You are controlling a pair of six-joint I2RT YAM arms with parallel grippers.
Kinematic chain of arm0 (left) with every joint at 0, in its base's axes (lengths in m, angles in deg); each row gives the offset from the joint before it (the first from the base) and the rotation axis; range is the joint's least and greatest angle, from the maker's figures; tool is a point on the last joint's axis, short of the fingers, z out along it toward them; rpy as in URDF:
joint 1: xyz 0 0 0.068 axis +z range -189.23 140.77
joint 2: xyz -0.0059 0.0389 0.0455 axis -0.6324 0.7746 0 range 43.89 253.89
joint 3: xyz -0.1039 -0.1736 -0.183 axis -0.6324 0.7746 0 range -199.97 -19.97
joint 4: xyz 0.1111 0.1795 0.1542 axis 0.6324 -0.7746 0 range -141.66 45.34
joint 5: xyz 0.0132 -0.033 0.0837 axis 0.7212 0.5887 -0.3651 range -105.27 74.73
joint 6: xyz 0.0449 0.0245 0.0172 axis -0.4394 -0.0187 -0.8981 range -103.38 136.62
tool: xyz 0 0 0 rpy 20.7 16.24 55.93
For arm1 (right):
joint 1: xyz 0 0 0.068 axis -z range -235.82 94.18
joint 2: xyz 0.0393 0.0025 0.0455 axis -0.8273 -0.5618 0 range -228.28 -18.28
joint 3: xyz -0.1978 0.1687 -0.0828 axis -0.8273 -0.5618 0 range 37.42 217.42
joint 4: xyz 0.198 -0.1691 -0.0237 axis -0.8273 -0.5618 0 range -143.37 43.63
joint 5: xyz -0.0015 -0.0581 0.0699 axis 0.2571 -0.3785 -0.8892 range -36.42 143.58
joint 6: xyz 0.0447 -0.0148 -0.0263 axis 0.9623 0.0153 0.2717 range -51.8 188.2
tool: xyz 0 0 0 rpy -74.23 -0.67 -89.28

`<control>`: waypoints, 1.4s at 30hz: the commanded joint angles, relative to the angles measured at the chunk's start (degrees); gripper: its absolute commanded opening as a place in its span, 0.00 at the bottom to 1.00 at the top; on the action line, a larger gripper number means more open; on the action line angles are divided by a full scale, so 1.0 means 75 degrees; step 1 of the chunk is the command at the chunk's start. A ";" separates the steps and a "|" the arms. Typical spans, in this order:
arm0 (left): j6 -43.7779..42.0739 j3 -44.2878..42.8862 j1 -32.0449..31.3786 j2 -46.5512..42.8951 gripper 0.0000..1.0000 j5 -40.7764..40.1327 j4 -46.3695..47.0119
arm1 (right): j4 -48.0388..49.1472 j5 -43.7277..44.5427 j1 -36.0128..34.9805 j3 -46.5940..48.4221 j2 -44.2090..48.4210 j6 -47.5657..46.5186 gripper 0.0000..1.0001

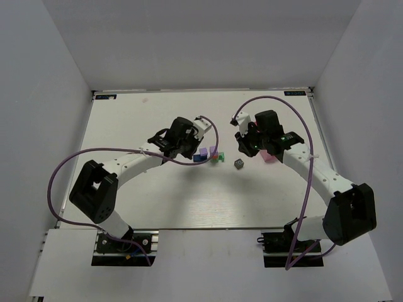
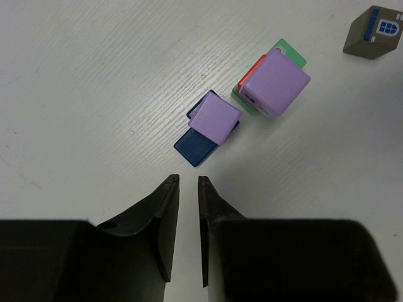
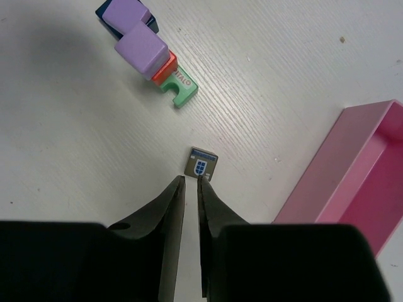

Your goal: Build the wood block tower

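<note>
The wood block tower stands as two small stacks mid-table: a purple block (image 2: 215,116) on a blue block (image 2: 194,148), and beside it a purple block (image 2: 274,82) on a red-orange block (image 3: 165,68) on a green block (image 3: 180,89). Both show in the top view (image 1: 209,155). A dark grey block (image 3: 203,163) with a blue window print lies alone to their right (image 1: 238,163). My left gripper (image 2: 187,181) is nearly shut and empty, just short of the blue block. My right gripper (image 3: 191,180) is nearly shut and empty, its tips right at the dark grey block.
A pink rectangular tray (image 3: 352,176) lies to the right of the dark grey block, under my right arm in the top view (image 1: 269,157). White walls enclose the table at the back and sides.
</note>
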 commanded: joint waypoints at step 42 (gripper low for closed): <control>0.3297 -0.0327 -0.0247 0.0839 0.35 -0.0462 0.0004 | 0.0274 -0.0116 0.0086 -0.0099 0.0114 0.0197 0.20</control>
